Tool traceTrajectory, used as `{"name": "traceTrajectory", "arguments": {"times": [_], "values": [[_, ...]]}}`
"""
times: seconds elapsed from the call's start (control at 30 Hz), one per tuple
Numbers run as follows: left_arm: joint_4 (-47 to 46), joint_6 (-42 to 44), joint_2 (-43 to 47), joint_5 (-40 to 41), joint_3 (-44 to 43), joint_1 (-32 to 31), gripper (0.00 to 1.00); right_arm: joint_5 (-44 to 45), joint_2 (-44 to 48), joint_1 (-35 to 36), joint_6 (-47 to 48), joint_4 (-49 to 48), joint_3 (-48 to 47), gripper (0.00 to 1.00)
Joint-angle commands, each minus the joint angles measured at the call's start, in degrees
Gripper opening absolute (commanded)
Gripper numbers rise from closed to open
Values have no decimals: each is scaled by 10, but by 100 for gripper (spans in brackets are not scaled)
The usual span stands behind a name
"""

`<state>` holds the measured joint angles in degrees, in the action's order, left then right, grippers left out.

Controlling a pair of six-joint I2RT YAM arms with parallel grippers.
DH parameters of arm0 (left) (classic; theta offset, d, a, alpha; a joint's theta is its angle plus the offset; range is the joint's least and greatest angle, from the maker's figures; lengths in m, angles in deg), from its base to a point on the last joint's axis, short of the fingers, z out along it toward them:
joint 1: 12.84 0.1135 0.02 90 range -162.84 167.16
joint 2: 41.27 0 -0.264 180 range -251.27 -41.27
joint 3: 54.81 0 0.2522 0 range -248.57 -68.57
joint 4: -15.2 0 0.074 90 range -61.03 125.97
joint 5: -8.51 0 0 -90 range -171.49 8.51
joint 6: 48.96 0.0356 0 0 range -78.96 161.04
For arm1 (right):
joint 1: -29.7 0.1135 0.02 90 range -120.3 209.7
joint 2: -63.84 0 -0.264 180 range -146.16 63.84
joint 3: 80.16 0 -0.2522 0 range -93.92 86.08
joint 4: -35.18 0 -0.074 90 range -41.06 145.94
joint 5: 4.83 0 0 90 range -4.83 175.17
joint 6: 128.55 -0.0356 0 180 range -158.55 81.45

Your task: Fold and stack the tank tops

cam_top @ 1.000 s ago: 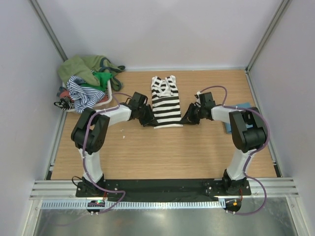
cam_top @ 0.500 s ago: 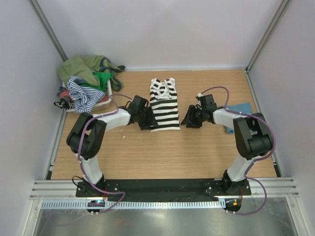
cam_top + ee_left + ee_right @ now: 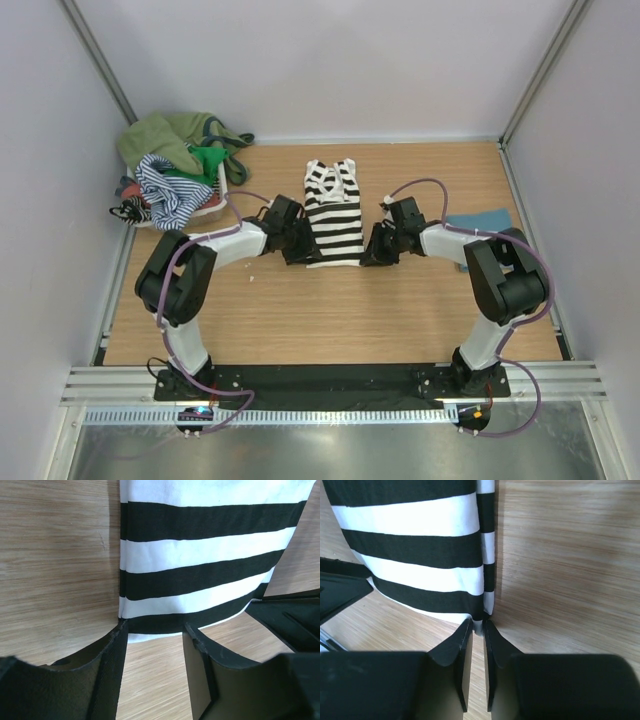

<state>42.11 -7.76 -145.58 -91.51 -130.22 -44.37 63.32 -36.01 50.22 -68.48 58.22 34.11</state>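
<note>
Only overhead: heap (image 3: 176, 170), whole striped top (image 3: 333, 212)

- light wooden tabletop (image 3: 330, 310), walled on three sides
- black-and-white striped tank top (image 3: 333, 215) flat, centre-far
- teal-blue cloth (image 3: 480, 220) at right edge
- mixed cloth heap (image 3: 175, 165) in far-left corner

The striped top (image 3: 334, 212) lies flat on the table (image 3: 300, 310) at the upper centre of the top view. It is folded into a narrow upright rectangle, with bold black and white bands running across it. Its neck and straps point toward the frame's top and its straight hem toward the bottom; both long sides are folded edges. The teal top (image 3: 480, 220) lies flat at the right, partly hidden, well apart from the striped top. At upper left is a heap (image 3: 175, 170). In it an olive top (image 3: 160, 135) lies rearmost, a green top (image 3: 210, 160) is bunched at its right, and a thin navy-striped top (image 3: 165, 192) drapes over the front.
</note>
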Motion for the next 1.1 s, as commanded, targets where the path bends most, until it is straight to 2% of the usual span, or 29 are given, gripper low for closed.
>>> {"name": "traceTrajectory", "arguments": {"times": [0.0,0.07,0.17,0.37,0.63,0.77,0.87,0.97,1.07], "values": [[32,18,29,32,15,-5,51,23,-5,4,6,1,1,14],[38,21,44,41,22,-7,53,28,-1,5,5,-1,6,7],[45,27,74,59,40,-7,58,28,4,5,4,-4,13,3],[52,31,76,57,49,-7,57,25,1,5,0,-15,18,1],[44,29,36,42,25,-16,52,18,2,6,-1,-11,13,1],[44,27,16,40,14,-17,41,18,4,6,-1,-9,13,1],[30,25,9,48,21,-18,38,19,9,7,0,-8,14,1],[11,19,-3,55,26,-18,31,18,11,9,-1,-8,16,1],[3,17,-8,57,28,-23,11,19,17,13,0,-4,20,1]]}}
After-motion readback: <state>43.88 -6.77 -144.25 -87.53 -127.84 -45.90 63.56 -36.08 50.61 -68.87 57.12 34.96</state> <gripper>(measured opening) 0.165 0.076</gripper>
